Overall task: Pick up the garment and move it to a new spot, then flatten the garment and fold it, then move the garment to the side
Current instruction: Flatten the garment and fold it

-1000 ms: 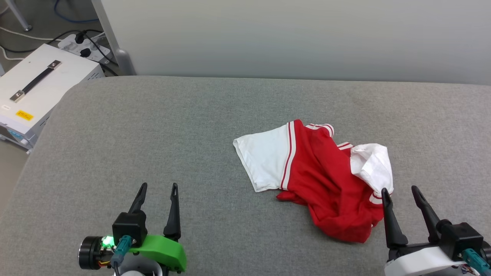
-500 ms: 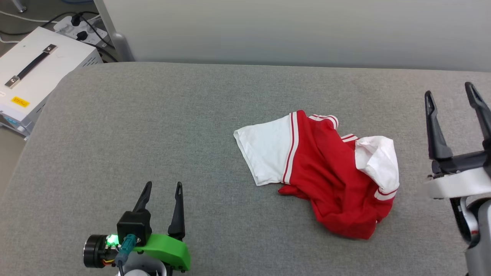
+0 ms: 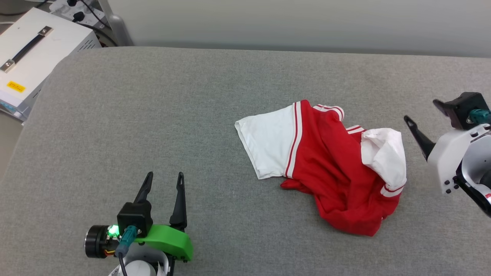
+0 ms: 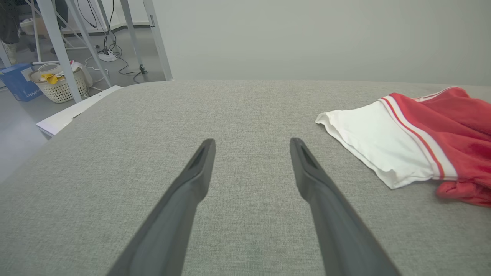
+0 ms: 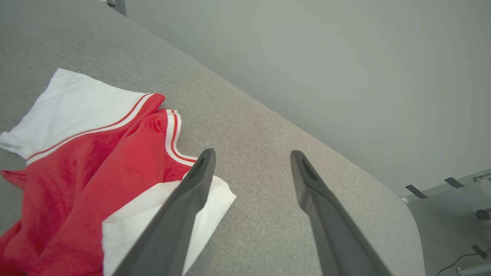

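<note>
The garment (image 3: 337, 176) lies crumpled on the grey padded table (image 3: 153, 115), right of centre. It is red, with one white sleeve spread flat to the left and the other bunched at the right; no print shows. My left gripper (image 3: 165, 175) hovers open at the lower left, well apart from the garment (image 4: 387, 142), with nothing between its fingers (image 4: 199, 168). My right gripper (image 3: 420, 115) is raised at the right edge, turned sideways, just right of the bunched sleeve. It stands open over the bare table, with one finger (image 5: 191, 191) in front of that sleeve in its own camera's view.
A white case with a black handle (image 3: 34, 46) stands on the floor beyond the table's left corner, and a power strip (image 3: 73, 5) lies behind it. A pale wall runs along the table's far edge. On the floor past the left corner stand a laundry basket (image 4: 57, 82) and metal legs.
The head camera has tilted, shifting the whole picture upward. My right gripper rose from the lower right to the right edge and turned sideways beside the bunched sleeve. The left gripper stayed put.
</note>
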